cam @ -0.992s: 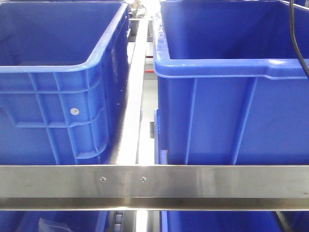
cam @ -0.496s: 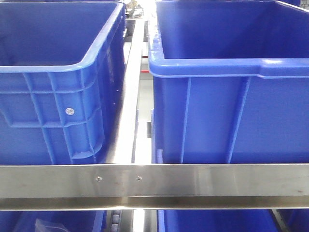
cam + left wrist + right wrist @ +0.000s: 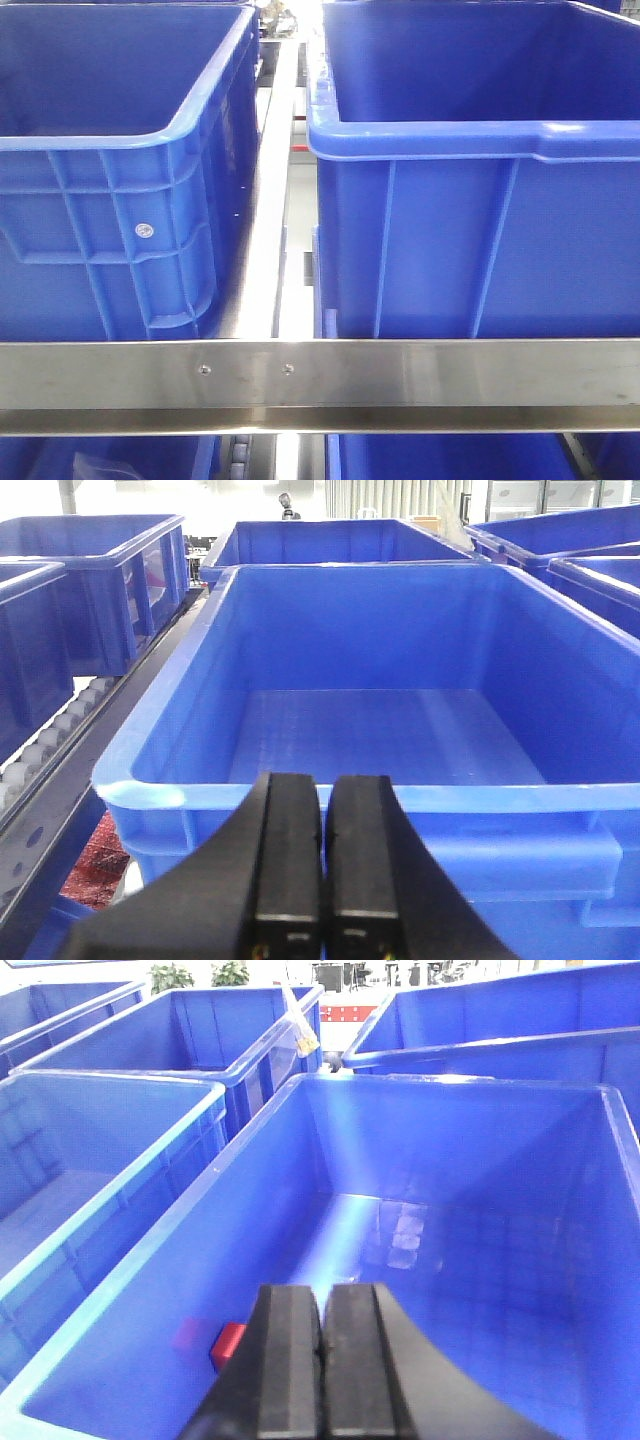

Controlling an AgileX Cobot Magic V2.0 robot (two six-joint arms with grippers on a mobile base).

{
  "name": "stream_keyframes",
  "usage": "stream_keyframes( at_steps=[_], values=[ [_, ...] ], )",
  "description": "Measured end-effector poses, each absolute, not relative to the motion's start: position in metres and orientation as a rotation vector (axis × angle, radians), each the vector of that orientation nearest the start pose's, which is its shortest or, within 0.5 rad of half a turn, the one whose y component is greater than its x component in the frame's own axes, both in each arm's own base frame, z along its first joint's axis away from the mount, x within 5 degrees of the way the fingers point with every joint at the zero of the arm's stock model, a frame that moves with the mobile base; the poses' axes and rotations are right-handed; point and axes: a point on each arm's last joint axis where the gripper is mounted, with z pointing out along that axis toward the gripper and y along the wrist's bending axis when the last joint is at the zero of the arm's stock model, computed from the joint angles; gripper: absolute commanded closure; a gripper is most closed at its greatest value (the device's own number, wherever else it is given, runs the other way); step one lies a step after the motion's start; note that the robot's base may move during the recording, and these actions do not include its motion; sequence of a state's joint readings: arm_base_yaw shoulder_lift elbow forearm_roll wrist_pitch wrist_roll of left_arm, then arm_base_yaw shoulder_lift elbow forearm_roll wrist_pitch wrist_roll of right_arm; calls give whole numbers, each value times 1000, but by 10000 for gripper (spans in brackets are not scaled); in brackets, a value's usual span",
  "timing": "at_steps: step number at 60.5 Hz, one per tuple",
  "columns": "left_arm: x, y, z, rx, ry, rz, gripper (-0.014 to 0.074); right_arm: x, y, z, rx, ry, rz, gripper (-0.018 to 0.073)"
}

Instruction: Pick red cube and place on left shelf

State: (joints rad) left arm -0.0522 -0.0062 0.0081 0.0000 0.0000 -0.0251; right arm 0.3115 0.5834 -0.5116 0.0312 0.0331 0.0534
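Observation:
The red cube (image 3: 228, 1344) lies on the floor of a blue bin (image 3: 120, 1290), near its left wall, showing just left of my right gripper (image 3: 322, 1305). That gripper is shut with nothing in it and hangs above the bin's near end. A faint red reflection of the cube shows on the wall beside it. My left gripper (image 3: 323, 795) is shut and holds nothing, in front of the near rim of another blue bin (image 3: 360, 798). No gripper appears in the front view, and the cube is hidden there.
Two blue bins (image 3: 110, 140) (image 3: 480, 135) stand side by side behind a steel rail (image 3: 320, 385), with a metal divider (image 3: 262, 240) between them. More blue bins (image 3: 90, 1160) surround both grippers. A roller track (image 3: 50, 740) runs left of the left bin.
The front view shifted slightly between one second and half a second ago, so the bins slid left in frame and a black cable at top right left view. Since then nothing has moved in that view, but my right gripper has moved.

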Motion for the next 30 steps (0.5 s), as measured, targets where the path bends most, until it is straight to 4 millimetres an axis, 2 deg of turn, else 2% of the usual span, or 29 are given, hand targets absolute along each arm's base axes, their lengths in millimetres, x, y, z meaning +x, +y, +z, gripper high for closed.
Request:
stream_keyframes(
  at_steps=[17, 30],
  values=[
    [56, -3, 211, 20, 1486, -63, 495, 117, 37, 340, -175, 1525, 309, 537],
    [56, -3, 211, 20, 1486, -63, 495, 84, 14, 345, -84, 1446, 176, 537]
  ],
)
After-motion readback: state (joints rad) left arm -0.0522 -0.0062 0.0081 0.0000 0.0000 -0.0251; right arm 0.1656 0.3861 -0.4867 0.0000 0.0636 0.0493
